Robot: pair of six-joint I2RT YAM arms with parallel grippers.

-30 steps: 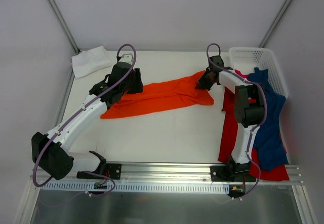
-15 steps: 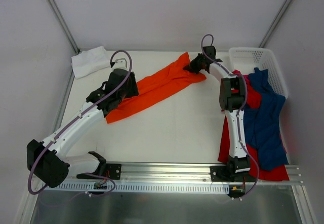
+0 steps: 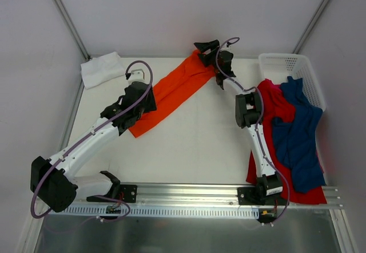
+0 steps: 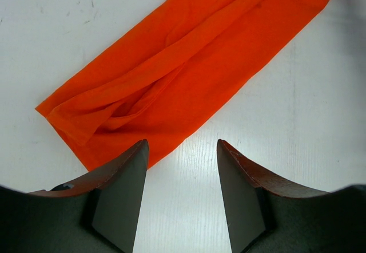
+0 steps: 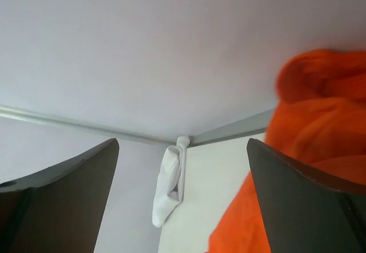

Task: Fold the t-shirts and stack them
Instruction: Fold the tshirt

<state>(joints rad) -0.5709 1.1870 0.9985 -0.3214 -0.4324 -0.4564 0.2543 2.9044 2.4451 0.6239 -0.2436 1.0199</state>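
Top external: where's the orange t-shirt [image 3: 174, 90] sitting, and who's got it? (benchrat)

It's pulled into a long narrow band. It slants across the worktop [image 3: 194, 144] from beside the left pincer [image 3: 147, 103] up to the far edge. The right pincer [image 3: 207, 48] hangs raised there, spread wide and gripping nothing. The white t-shirt [image 3: 103, 68] sits folded in the far left corner. The red t-shirt [image 3: 273, 97] and dark blue t-shirt [image 3: 297, 138] sprawl at the right, up against the basket [image 3: 284, 63]. (loomfan)

Left wrist? (benchrat)

The jaws are parted and bare, hovering just off the band's near end. The cloth is bright and plain, bunched in lengthwise folds, with a hem doubled over at the corner. (loomfan)

Right wrist? (benchrat)

Jaws are far apart with nothing between them. Orange cloth is heaped just beside one, can't tell if it's touching. Best guess: it's light and limp, maybe a bit slidey on that smooth top, so it'll sag and bunch wherever it's lifted. The best hold is probably the hem corners at each end, pinching both layers together, then spreading it flat. (loomfan)
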